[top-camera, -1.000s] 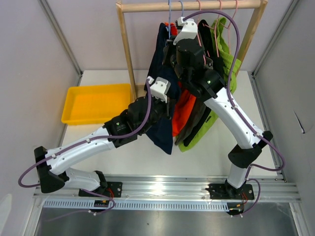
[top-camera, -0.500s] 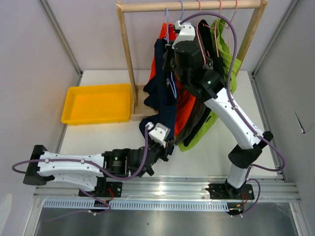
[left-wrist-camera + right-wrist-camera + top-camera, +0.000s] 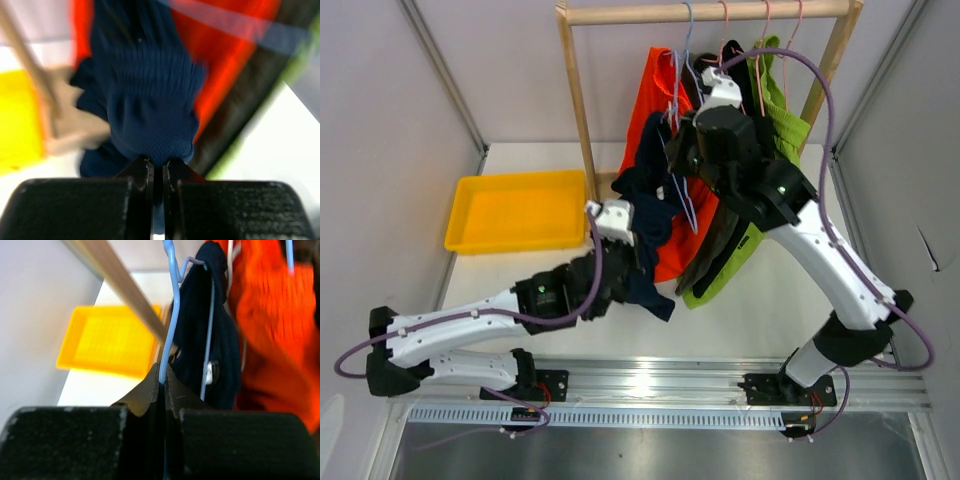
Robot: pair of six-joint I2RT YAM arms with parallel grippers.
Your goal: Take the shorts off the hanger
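The navy blue shorts (image 3: 642,195) hang bunched on a light blue wire hanger (image 3: 682,195) in front of the rack. My left gripper (image 3: 632,262) is shut on their lower part; the left wrist view shows the jaws (image 3: 157,167) pinching navy mesh (image 3: 150,100). My right gripper (image 3: 672,152) is shut on the hanger wire (image 3: 170,330), fingertips (image 3: 162,377) closed round it, with the navy shorts (image 3: 212,340) just beyond. The bright orange shorts (image 3: 655,90), the olive-grey and black pairs (image 3: 720,235) and the lime green pair (image 3: 782,110) hang on the rail behind.
A wooden rack with a top rail (image 3: 710,12) and a left post (image 3: 578,100) stands at the back. A yellow tray (image 3: 515,210) lies on the white table to the left of the post; it also shows in the right wrist view (image 3: 105,340).
My left gripper pulled the navy shorts down toward the front edge, then came back up and left with them. My right gripper shifted toward the front with the hanger, uncovering the orange shorts.
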